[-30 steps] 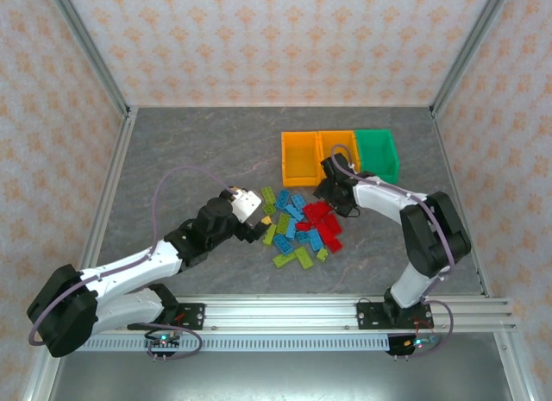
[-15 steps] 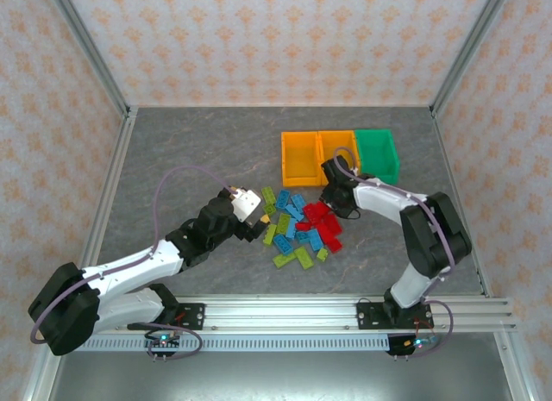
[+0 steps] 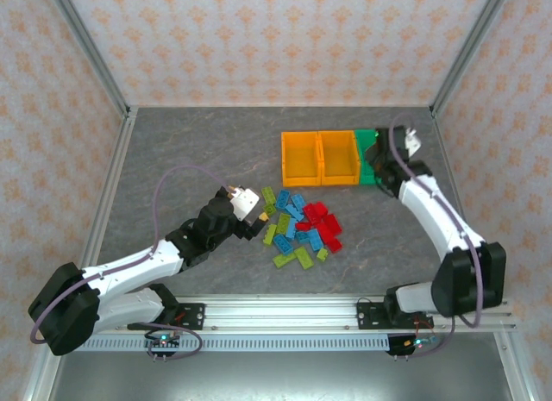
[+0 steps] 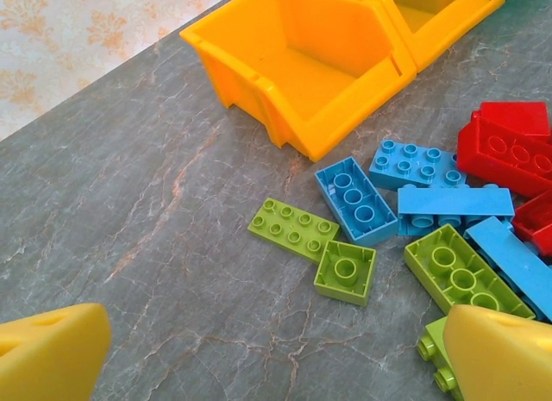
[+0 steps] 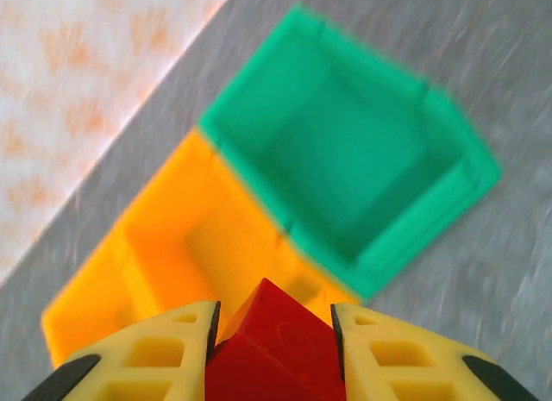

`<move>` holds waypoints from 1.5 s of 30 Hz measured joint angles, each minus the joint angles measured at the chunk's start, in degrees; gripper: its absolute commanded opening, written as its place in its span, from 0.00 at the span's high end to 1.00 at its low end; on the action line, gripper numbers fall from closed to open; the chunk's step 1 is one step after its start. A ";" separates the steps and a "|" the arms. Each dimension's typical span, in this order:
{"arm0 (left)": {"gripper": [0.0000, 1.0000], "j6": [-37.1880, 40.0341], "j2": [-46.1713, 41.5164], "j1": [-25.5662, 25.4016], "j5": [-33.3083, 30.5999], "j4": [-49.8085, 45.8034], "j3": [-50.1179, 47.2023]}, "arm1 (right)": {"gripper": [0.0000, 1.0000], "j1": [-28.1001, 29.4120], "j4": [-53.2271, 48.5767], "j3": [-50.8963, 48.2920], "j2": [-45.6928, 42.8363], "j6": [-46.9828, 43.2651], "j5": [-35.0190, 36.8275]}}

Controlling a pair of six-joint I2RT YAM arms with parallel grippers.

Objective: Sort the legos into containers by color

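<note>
Grey marbled tabletop [image 3: 198, 159], cream walls [image 3: 276, 39] with orange flowers. Lime, light blue and red bricks [image 3: 302, 230]. Two orange-yellow bins [image 3: 300, 158], one green bin [image 5: 345, 164]. Yellow fingers [image 5: 147, 358] pinch a red brick [image 5: 276, 354].

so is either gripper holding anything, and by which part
The right gripper holds a red lego, pinched by its two opposite sides. The left gripper is open and holds nothing.

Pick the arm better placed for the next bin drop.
Right. The right gripper is shut on a red brick, poised above the green bin and the neighbouring orange bin. The left gripper is open and empty, raised beside the loose pile.
</note>
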 measured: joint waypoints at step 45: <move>0.34 -63.63 54.42 8.33 5.31 -39.34 53.18 | 0.26 13.00 -16.24 1.70 -9.64 -17.70 -22.95</move>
